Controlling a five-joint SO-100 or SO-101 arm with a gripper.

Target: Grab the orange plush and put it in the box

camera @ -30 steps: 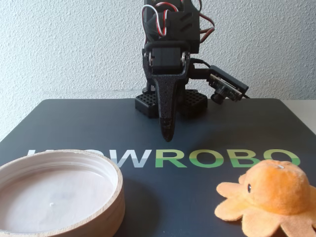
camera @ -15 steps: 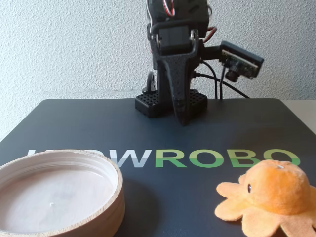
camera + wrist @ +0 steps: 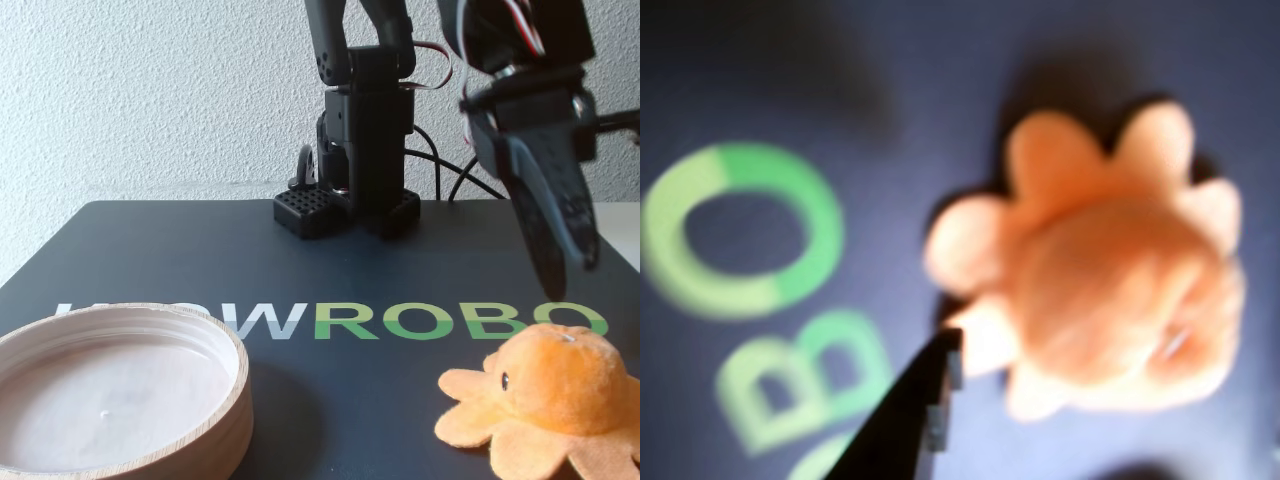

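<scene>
The orange plush (image 3: 560,385), an octopus with a black eye and flat tentacles, lies on the dark mat at the front right of the fixed view. My gripper (image 3: 572,282) hangs just above and behind it, fingers pointing down, slightly apart and holding nothing. In the wrist view the plush (image 3: 1110,290) is blurred and close, and one black finger (image 3: 930,410) reaches in from the bottom beside its tentacles. The box (image 3: 235,390), round, light wood and whitish inside, stands at the front left and holds nothing.
The dark mat (image 3: 330,390) bears the lettering HOWROBO (image 3: 400,320) across its middle. The arm's black base (image 3: 350,205) with cables stands at the back centre. A white textured wall is behind the table.
</scene>
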